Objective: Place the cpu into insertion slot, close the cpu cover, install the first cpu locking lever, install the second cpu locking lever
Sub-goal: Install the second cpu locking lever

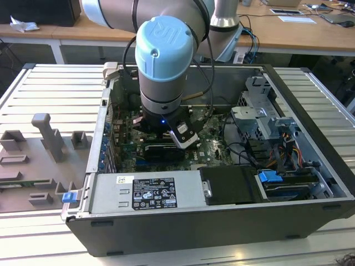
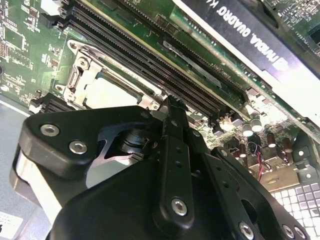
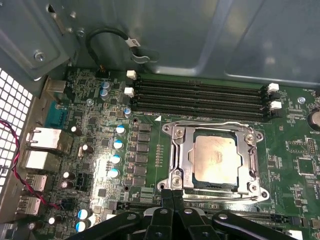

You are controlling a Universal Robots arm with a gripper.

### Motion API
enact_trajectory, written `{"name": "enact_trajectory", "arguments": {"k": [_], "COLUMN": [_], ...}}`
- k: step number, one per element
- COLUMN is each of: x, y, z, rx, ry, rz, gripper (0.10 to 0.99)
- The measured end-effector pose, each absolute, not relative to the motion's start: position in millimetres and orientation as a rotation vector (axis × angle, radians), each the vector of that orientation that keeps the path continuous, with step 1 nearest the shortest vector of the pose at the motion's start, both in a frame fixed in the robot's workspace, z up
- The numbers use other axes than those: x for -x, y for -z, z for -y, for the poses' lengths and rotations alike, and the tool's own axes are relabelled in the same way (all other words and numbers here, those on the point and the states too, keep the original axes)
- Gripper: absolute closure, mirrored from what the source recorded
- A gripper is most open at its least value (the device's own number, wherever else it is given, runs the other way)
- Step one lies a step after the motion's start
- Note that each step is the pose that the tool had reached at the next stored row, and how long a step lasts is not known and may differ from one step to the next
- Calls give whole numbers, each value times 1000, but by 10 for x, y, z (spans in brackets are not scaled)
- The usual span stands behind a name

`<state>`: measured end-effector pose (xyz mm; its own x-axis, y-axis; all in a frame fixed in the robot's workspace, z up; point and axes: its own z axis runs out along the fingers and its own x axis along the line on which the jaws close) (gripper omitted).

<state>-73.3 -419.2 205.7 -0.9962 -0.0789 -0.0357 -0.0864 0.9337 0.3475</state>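
Arm lowered into open case [image 1: 310, 105]; gripper [image 1: 166, 138] itself visible below the wrist in the exterior view, board [image 1: 213, 145] beneath mostly blocked.

Gripper [image 3: 172, 196] fingers pressed together, tips meeting, nothing pinched, poised at the near edge of the socket in the first wrist view. Same tips [image 2: 171, 102] seen in the second wrist view, just beside the socket frame; linkage body covers much of that picture.

Cpu [image 3: 215, 160] seated in slot [image 3: 185, 187], dull silver top showing through window of cover [image 3: 252, 160]. Cover down flat over the chip. Lever [image 3: 210, 123] lying along far edge, second lever [image 3: 225, 198] along near edge, partly cut off by fingers; latched or not, cannot tell.

Memory slots [image 3: 200, 97] beyond socket. Cpu [image 2: 112, 92] only partly visible in second wrist view, lower part hidden by gripper
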Motion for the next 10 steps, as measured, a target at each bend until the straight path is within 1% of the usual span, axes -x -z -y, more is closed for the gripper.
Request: {"name": "enact_trajectory", "arguments": {"k": [10], "x": [734], "y": [-2051], "z": [4192], "rx": [131], "ry": [-556], "rz": [-3068], "gripper": [980]}}
